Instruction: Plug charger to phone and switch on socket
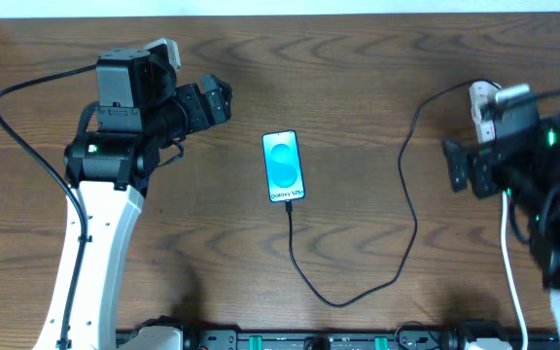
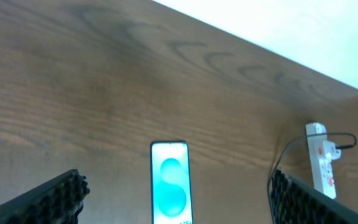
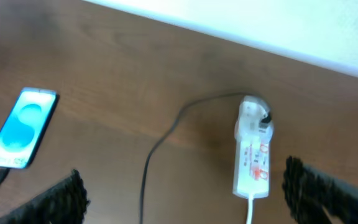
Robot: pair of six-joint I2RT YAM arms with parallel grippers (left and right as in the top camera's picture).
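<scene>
A brown wooden worktop carries one phone, screen lit, near its middle. One black charger cable runs from the phone's lower edge to the one white power strip at the right. There are two pincers, the left pincer and the right pincer, both with fingers spread wide apart.

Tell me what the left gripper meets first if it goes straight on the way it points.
Probably the phone, lying centred ahead of the open left gripper, though depth is unclear.

The charger is plugged into the far end of the socket. Its cable curves across the surface to the lit phone, and the end effector gapes wide.
</scene>
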